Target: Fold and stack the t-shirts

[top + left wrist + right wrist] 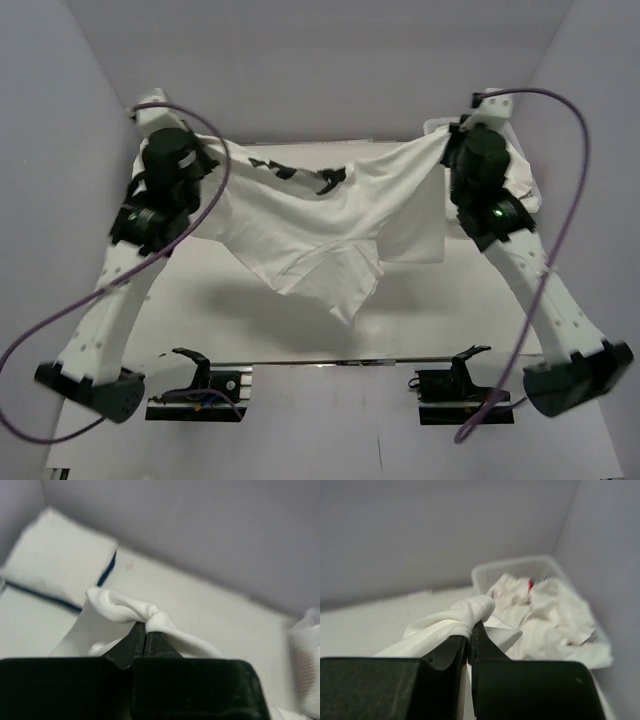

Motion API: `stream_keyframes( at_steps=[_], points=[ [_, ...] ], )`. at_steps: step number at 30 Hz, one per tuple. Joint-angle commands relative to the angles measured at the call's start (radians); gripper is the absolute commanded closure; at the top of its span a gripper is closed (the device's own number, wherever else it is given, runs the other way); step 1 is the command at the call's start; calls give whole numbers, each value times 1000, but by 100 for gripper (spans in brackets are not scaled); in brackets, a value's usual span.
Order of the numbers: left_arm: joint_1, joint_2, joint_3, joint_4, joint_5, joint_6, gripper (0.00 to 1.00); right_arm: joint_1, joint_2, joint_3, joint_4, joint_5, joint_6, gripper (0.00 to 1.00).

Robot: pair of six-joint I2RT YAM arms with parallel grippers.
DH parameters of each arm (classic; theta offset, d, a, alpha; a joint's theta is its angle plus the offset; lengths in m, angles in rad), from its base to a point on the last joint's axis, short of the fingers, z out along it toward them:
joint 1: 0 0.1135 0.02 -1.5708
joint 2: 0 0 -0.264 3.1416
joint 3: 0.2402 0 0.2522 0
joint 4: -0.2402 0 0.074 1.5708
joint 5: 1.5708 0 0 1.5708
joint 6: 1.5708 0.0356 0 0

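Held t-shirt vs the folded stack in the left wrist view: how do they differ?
Pose: the held t-shirt hangs between the left gripper and right gripper; the folded stack lies on the table.
Shape: the held t-shirt is spread open, sagging; the stack is a neat rectangle.
Look: the t-shirt shows dark print; the stack's top is plain, a blue edge below.
Both are white cloth.

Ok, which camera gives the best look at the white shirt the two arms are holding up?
Top external: the whole white shirt hangs spread out, corner to corner. The wrist views each show only a bunched corner of it, one clamped in the left gripper and one in the right gripper.
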Motion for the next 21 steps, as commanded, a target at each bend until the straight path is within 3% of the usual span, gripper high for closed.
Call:
stream_keyframes(
  at_steps=[1, 3, 4, 5, 6, 7, 8, 9, 10, 11, 16, 21],
  points=[
    [27, 147, -147, -96, 56, -114, 100, -28, 151, -85, -70, -117, 142, 100],
    [63, 284, -193, -116, 91, -171, 100, -33, 296, -122, -84, -185, 166, 100],
    [77, 337, -204, -139, 91, -189, 100, -45, 382, -122, -111, -195, 172, 71],
    [103, 393, -190, -179, 120, -216, 100, -48, 424, -74, -162, -197, 176, 50],
    [115, 489, -154, -217, 156, -232, 100, -47, 465, -44, -232, -210, 179, 33],
    [126, 520, -140, -269, 156, -246, 95, -57, 576, 26, -268, -213, 187, 25],
    [141, 539, -130, -270, 174, -246, 71, -59, 603, 86, -318, -215, 186, 18],
    [141, 539, -117, -270, 186, -246, 49, -61, 625, 126, -339, -242, 173, 14],
    [141, 539, -117, -247, 187, -246, 7, -61, 666, 145, -343, -256, 144, 10],
    [150, 521, -117, -232, 199, -222, 0, -62, 674, 171, -354, -256, 146, 10],
    [129, 442, -127, -147, 278, -130, 0, -58, 651, 188, -369, -298, 161, 10],
    [37, 476, -107, -212, 571, -28, 0, -70, 536, 33, -382, -345, 306, 10]
  ],
)
